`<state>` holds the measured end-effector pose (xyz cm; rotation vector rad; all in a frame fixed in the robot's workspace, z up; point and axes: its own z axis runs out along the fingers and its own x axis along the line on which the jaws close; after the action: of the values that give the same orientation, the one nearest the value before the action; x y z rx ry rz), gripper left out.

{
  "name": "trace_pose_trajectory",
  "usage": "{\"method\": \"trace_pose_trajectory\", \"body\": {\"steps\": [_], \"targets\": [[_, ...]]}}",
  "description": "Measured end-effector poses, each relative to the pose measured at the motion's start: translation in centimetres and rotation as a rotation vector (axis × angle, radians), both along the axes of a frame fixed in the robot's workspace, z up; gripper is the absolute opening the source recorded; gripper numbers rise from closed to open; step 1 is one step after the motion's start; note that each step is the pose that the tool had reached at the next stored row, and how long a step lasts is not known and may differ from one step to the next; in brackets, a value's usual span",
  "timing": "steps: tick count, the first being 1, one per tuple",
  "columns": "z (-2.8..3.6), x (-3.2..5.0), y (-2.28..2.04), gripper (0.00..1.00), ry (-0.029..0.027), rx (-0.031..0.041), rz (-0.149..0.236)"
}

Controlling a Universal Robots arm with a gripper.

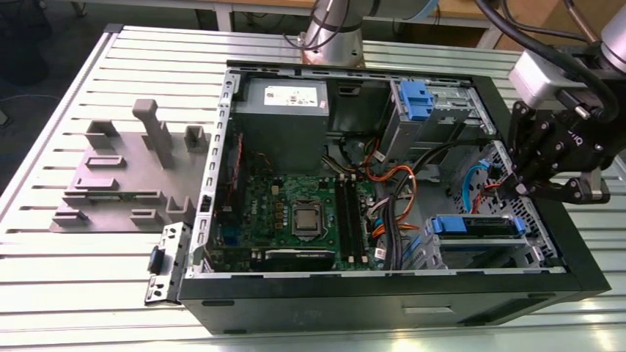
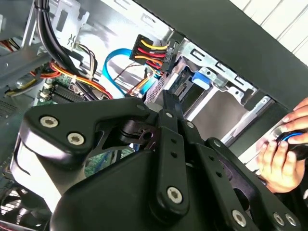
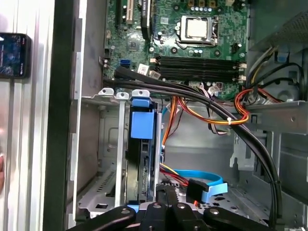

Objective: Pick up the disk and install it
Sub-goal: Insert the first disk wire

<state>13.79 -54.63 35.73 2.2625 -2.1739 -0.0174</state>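
Observation:
The disk (image 1: 474,226) lies in the lower drive bay at the exterior view's right of the open computer case (image 1: 391,293), its blue carrier showing along the edge. In the first wrist view the disk (image 3: 142,163) stands edge-on inside the metal bay, topped by its blue latch (image 3: 142,124). My gripper (image 1: 523,187) hovers just above and to the right of that bay, over the case's side wall. The black fingers (image 3: 166,195) appear shut with nothing between them, a short way from the disk. In the second wrist view the gripper (image 2: 168,103) points toward the bay.
Bundled black, orange and blue cables (image 3: 211,108) run past the bay. The grey power supply (image 1: 284,103) and another blue carrier (image 1: 415,95) sit at the case's back. Grey fixtures (image 1: 127,169) stand on the table. A person's hand (image 2: 284,154) is beside the case, and a phone (image 3: 12,55) lies there.

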Motion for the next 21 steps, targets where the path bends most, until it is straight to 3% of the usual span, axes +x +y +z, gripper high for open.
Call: {"method": "trace_pose_trajectory", "body": {"steps": [4,11,16,19,21], "targets": [[0.02,0.16,0.22,0.11,0.0,-0.0002,0.007],[0.2,0.43,1.21,0.11,0.0001,-0.0144,0.007],[0.32,0.63,1.77,0.11,0.0001,-0.0319,0.007],[0.32,0.72,1.97,0.11,0.0002,-0.0585,0.007],[0.32,0.85,2.05,0.11,0.0006,-0.0604,0.007]]}}
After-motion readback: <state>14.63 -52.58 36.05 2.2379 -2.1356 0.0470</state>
